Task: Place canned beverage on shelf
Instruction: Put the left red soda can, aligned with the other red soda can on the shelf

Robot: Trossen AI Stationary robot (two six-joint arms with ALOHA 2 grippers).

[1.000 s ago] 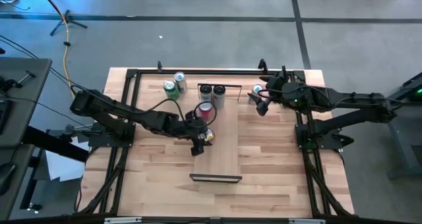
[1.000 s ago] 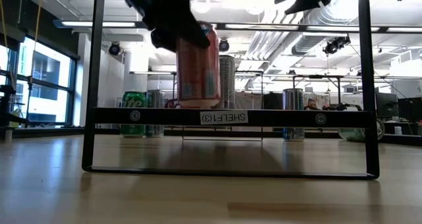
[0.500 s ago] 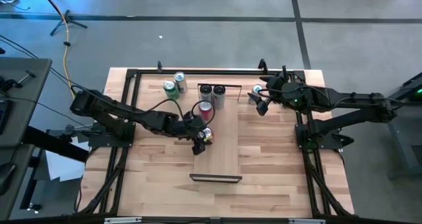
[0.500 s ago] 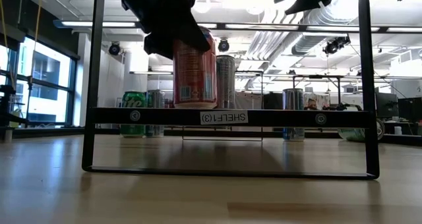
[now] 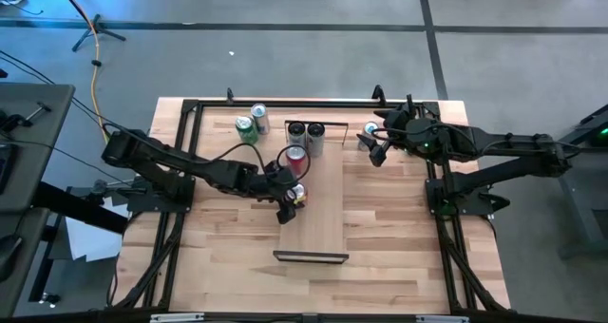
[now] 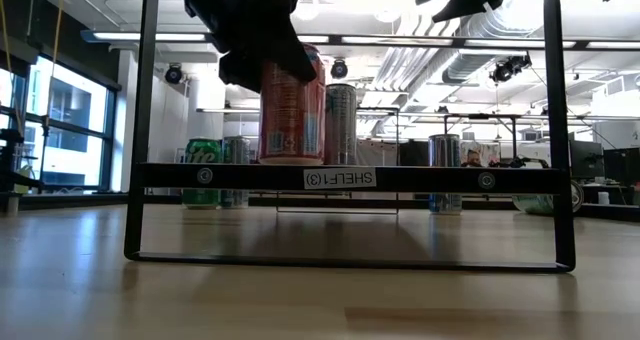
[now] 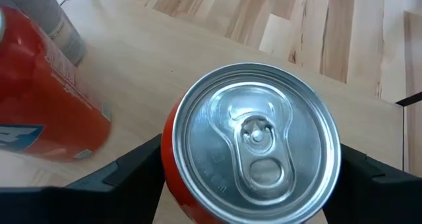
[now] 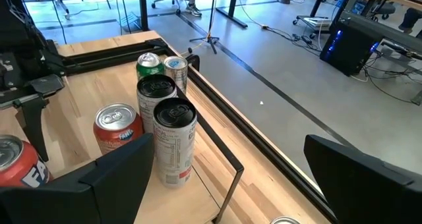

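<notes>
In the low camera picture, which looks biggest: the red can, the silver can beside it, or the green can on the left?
1. Red aluminium can, nearest the camera, so partly a nearness effect.
2. Tall silver can.
3. Green can, partly hidden behind the shelf's dark bar.

The red can (image 7: 254, 145) has a shiny brushed-metal lid and a glossy painted wall. The shelf (image 5: 318, 218) is smooth pale matt wood with thin black metal end frames. The bench (image 5: 399, 237) is striped butcher-block wood.
</notes>
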